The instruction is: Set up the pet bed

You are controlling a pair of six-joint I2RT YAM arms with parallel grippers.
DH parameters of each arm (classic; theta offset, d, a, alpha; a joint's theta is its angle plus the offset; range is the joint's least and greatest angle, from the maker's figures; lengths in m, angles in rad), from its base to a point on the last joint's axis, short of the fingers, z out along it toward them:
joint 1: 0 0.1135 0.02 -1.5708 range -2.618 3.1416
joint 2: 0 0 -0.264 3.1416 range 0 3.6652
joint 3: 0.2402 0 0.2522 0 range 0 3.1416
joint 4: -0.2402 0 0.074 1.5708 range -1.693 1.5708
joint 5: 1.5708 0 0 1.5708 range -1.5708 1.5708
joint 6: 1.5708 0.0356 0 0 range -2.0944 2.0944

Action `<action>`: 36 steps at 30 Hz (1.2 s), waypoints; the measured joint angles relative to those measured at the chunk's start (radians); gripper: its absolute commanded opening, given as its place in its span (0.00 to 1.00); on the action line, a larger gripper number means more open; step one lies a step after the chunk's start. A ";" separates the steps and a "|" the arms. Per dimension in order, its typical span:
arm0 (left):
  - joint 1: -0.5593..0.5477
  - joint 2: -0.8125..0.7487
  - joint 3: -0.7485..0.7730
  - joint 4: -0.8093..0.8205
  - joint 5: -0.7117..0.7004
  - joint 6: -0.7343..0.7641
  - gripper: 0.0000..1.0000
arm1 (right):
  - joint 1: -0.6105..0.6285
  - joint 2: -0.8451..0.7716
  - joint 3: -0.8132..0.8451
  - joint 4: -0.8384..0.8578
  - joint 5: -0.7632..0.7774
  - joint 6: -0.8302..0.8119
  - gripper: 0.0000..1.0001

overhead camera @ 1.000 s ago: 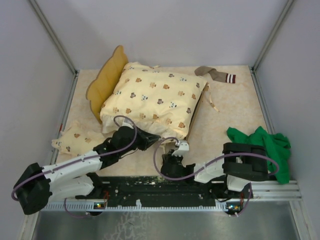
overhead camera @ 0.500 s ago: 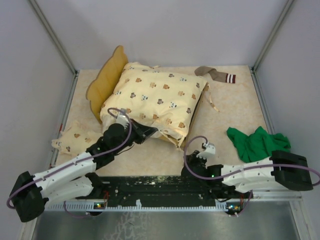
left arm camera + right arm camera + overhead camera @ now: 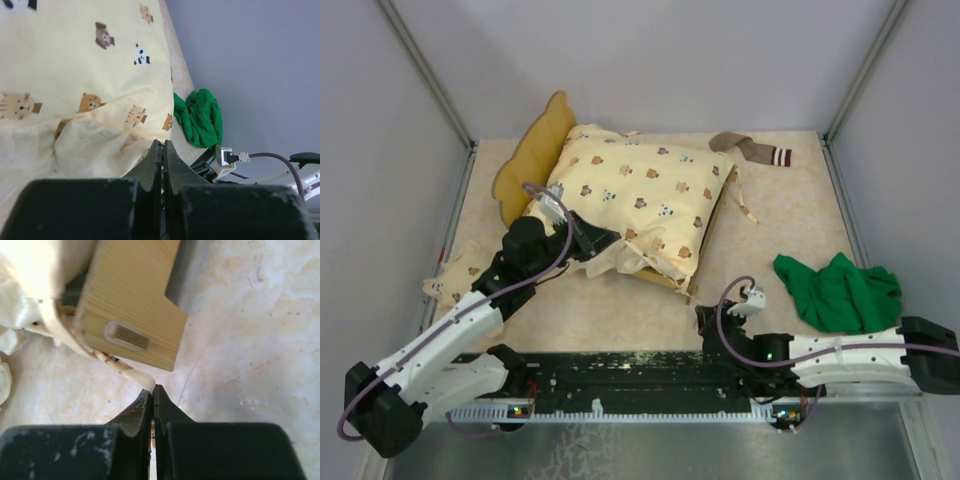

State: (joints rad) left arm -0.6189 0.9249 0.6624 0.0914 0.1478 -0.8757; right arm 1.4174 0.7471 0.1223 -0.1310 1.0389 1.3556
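Note:
The pet bed (image 3: 528, 165) stands at the back left, its wavy wooden headboard sticking out behind the cream animal-print quilt (image 3: 635, 195) that covers it. One light-wood corner with a leg (image 3: 135, 305) fills the right wrist view. My left gripper (image 3: 603, 243) (image 3: 160, 142) is shut at the quilt's near-left edge, with the pale underside of the quilt (image 3: 75, 150) against its fingers and the quilt's edge pinched between the jaws. My right gripper (image 3: 704, 318) (image 3: 153, 386) lies low near the bed's front corner, shut on the end of the quilt's cream tie strap (image 3: 127, 371).
A small matching pillow (image 3: 460, 275) lies at the left edge. A green cloth (image 3: 840, 295) (image 3: 200, 117) is bunched at the right, beside my right arm. A brown striped sock (image 3: 755, 148) lies at the back. Grey walls close in three sides.
My left gripper moved back and left along the quilt's near edge, turning up its pale underside. My right arm swung out to the right, its gripper coming to the bed's corner.

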 measured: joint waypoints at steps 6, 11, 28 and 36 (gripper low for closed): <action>0.005 -0.018 0.093 -0.140 -0.014 0.138 0.00 | -0.007 -0.084 0.000 0.093 -0.003 -0.193 0.00; 0.026 -0.019 0.156 -0.297 -0.061 0.222 0.00 | -0.078 -0.091 0.028 0.031 -0.035 -0.237 0.00; 0.125 0.015 0.210 -0.556 -0.047 0.295 0.00 | -0.087 -0.369 -0.006 -0.181 -0.043 -0.173 0.00; 0.177 0.005 0.212 -0.617 -0.028 0.307 0.00 | -0.087 -0.393 -0.033 -0.174 -0.057 -0.174 0.00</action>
State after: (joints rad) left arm -0.4416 0.9295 0.8749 -0.5259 0.1196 -0.5682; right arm 1.3304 0.3542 0.0895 -0.3046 0.9821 1.1820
